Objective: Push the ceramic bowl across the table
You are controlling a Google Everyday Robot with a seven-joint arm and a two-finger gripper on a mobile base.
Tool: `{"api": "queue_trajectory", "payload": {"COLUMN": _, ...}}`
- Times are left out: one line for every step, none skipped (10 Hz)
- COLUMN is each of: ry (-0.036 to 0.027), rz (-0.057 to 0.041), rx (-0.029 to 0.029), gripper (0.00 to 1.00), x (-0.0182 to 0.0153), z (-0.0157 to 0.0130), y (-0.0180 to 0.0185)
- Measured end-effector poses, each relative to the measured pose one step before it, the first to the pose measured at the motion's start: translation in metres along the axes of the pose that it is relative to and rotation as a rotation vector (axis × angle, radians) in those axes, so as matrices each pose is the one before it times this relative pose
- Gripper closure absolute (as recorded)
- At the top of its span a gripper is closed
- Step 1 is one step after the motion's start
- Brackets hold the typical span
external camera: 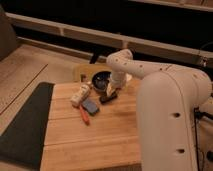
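Note:
The ceramic bowl (pixel 101 78), small, round and dark with a bluish glossy inside, sits near the far edge of the light wooden table (pixel 95 142). My gripper (pixel 112 88) hangs below the white wrist, just right of the bowl and right above the black bar (pixel 108 97). It is at the bowl's right rim; I cannot tell whether it touches. The arm's large white body fills the right side of the view and hides that part of the table.
A white bottle (pixel 80 93), a flat blue block (pixel 90 105) and a thin red-orange thing (pixel 84 114) lie left of the black bar. A dark grey mat (pixel 24 125) lies along the table's left side. A yellowish thing (pixel 80 73) stands behind the table's far edge.

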Motion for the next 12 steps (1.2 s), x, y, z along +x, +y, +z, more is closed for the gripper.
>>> {"api": "queue_trajectory", "payload": {"ry": 0.00645, "rz": -0.02098, "rx": -0.01662, "gripper": 0.35, "x": -0.00502, "z": 0.00506, "y": -0.0001}}
{"api": "queue_trajectory", "payload": {"ry": 0.00183, "rz": -0.00536, "rx": -0.00464, "gripper": 0.35, "x": -0.0013, "z": 0.0015, "y": -0.00032}}
{"api": "queue_trajectory", "payload": {"ry": 0.00001, "rz": 0.00011, "rx": 0.0, "gripper": 0.35, "x": 0.00002, "z": -0.00001, "y": -0.00004}}
{"api": "queue_trajectory", "payload": {"ry": -0.00002, "rz": 0.00078, "rx": 0.00029, "gripper": 0.35, "x": 0.00022, "z": 0.00006, "y": -0.00051}}
{"api": "queue_trajectory", "payload": {"ry": -0.00285, "rz": 0.00427, "rx": 0.00027, "gripper": 0.35, "x": -0.00022, "z": -0.00048, "y": -0.00255}}
{"api": "queue_trajectory", "payload": {"ry": -0.01544, "rz": 0.00253, "rx": 0.00306, "gripper": 0.35, "x": -0.00445, "z": 0.00028, "y": -0.00669}}
{"api": "queue_trajectory", "payload": {"ry": -0.01541, "rz": -0.00475, "rx": 0.00437, "gripper": 0.35, "x": -0.00591, "z": 0.00079, "y": -0.00735}}
{"api": "queue_trajectory", "payload": {"ry": -0.01188, "rz": -0.01441, "rx": 0.00609, "gripper": 0.35, "x": -0.00701, "z": 0.00164, "y": -0.00523}}
{"api": "queue_trajectory", "payload": {"ry": -0.00812, "rz": -0.01516, "rx": -0.00396, "gripper": 0.35, "x": -0.00718, "z": 0.00299, "y": -0.00082}}
{"api": "queue_trajectory", "payload": {"ry": -0.00305, "rz": -0.01191, "rx": -0.0091, "gripper": 0.35, "x": -0.00536, "z": 0.00421, "y": 0.00161}}
{"api": "queue_trajectory", "payload": {"ry": 0.00597, "rz": -0.02164, "rx": -0.01883, "gripper": 0.35, "x": -0.00753, "z": 0.00959, "y": 0.00486}}
{"api": "queue_trajectory", "payload": {"ry": 0.0095, "rz": -0.00986, "rx": -0.01195, "gripper": 0.35, "x": -0.00316, "z": 0.00639, "y": 0.00323}}
